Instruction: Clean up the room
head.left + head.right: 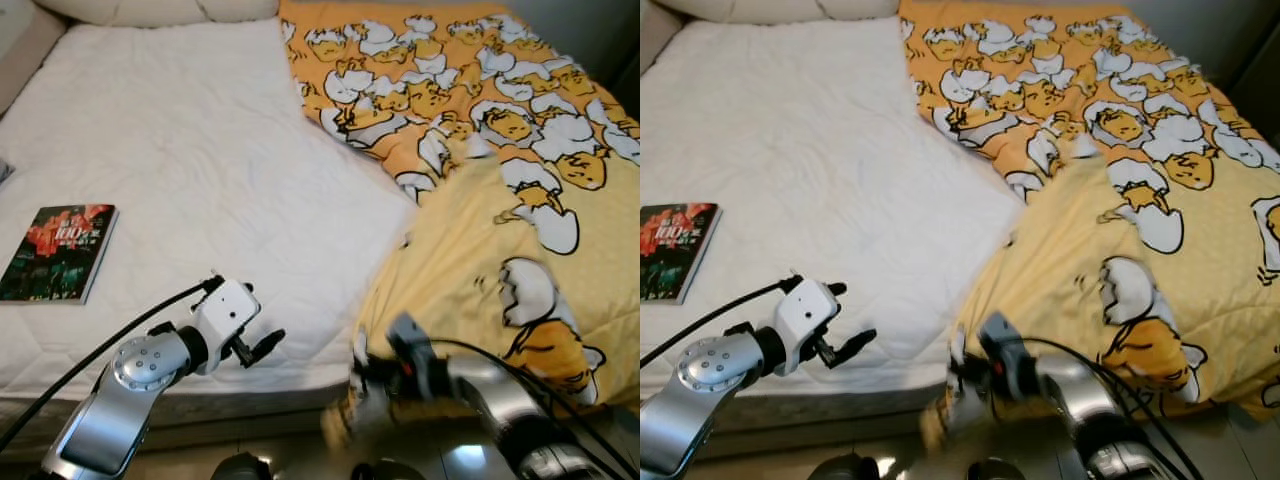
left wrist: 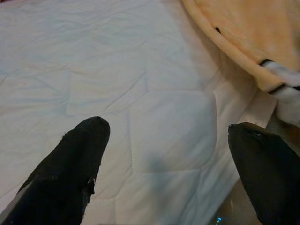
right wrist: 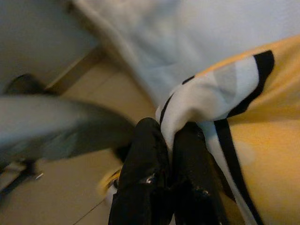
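A: What did the left eye view show?

B: The yellow blanket [image 1: 480, 170] covered the right half of the bed [image 1: 200, 150] and hung over its front edge. The right pincer [image 1: 362, 372] was at that hanging corner, below the bed's front edge. The left pincer [image 1: 262, 346] hovered over the bed's front edge, near the blanket. A book [image 1: 58, 252] lay on the bed, well apart from the blanket.

A: And the right eye view?

B: The same scene; the right arm was blurred.

A: The left wrist view?

B: The left pincer's fingers [image 2: 70, 168] were spread, with nothing between them.

A: The right wrist view?

B: The fingers [image 3: 145, 178] were pressed together, pinching the blanket corner. I think the thin fold could slip out if the pull is fast, or the cloth could drag on the bed and bunch.
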Robot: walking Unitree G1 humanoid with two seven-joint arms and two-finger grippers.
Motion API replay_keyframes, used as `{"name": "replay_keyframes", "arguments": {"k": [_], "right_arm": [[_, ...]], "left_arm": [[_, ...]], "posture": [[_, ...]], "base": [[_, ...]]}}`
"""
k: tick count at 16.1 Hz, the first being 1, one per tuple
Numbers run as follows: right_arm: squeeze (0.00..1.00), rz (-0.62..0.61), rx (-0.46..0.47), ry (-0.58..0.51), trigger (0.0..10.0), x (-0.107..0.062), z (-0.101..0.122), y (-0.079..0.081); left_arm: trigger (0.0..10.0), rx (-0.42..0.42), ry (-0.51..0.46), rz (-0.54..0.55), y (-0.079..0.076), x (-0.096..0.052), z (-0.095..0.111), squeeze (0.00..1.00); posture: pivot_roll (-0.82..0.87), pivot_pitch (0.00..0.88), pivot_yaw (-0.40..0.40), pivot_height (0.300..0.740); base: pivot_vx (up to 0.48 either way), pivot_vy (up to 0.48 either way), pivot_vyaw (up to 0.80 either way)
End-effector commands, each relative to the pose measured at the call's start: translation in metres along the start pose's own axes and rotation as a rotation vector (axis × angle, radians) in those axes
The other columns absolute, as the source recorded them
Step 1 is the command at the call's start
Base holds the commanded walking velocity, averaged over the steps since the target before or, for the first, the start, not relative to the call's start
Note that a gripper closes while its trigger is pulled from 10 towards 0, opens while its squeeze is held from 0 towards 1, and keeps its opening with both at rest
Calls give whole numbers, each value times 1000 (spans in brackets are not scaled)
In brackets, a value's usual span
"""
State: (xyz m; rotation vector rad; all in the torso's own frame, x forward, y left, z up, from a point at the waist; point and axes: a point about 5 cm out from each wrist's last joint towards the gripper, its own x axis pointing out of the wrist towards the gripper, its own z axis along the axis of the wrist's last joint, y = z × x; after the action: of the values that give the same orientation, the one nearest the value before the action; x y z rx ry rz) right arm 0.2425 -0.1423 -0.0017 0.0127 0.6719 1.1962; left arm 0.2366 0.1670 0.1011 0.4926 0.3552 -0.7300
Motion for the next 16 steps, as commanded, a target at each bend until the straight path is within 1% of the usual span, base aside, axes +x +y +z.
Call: {"name": "replay_keyframes", "arguments": {"k": [1,2,3,4,5,6,7,8,9,10,11,13,14,16], "right_arm": [[0,145,-36,42,0,-4,0,8],[0,203,-35,112,0,-8,-12,11],[0,179,-49,186,0,-6,-26,11],[0,94,-62,240,0,-6,-42,9],[0,25,-76,268,10000,-6,-49,7],[0,-3,-68,276,10000,-4,-52,7],[749,-62,-14,289,10000,6,-58,10],[749,-69,2,290,10000,9,-60,12],[1000,-74,29,289,10000,19,-63,18],[1000,-78,23,299,10000,29,-66,25],[1000,-89,11,304,10000,35,-68,29],[1000,-107,7,304,10000,40,-70,32],[1000,-153,10,284,10000,50,-71,37],[1000,-235,-10,216,10000,62,-59,37]], "left_arm": [[10000,11,6,-12,-2,0,0,1000],[10000,13,7,-15,-1,0,0,1000],[10000,16,8,-18,-1,0,0,1000],[10000,18,9,-20,-2,0,0,1000],[10000,20,9,-22,-3,0,0,1000],[10000,21,10,-23,-3,0,0,1000],[10000,24,11,-25,-3,1,0,1000],[10000,24,11,-26,-4,1,0,1000],[10000,25,11,-27,-4,2,0,1000],[10000,28,10,-30,-4,2,0,1000],[10000,29,9,-32,-4,3,0,1000],[10000,30,9,-34,-4,3,0,1000],[10000,31,9,-36,-3,3,0,1000],[10000,33,9,-38,-3,3,0,1000]], "posture": [[66,81,-30,740],[66,78,-30,740],[67,77,-29,740],[67,72,-30,740],[67,72,-30,740],[67,72,-30,740],[66,63,-29,740],[66,61,-29,740],[65,58,-28,740],[64,54,-27,740],[62,51,-25,740],[62,50,-25,740],[62,50,-24,740],[60,49,-21,740]], "base": [[0,0,0],[0,0,0],[0,0,0],[0,0,0],[0,0,0],[0,0,0],[0,0,0],[0,0,0],[0,0,0],[0,0,0],[0,0,0],[0,0,0],[0,0,0],[0,0,0]]}}
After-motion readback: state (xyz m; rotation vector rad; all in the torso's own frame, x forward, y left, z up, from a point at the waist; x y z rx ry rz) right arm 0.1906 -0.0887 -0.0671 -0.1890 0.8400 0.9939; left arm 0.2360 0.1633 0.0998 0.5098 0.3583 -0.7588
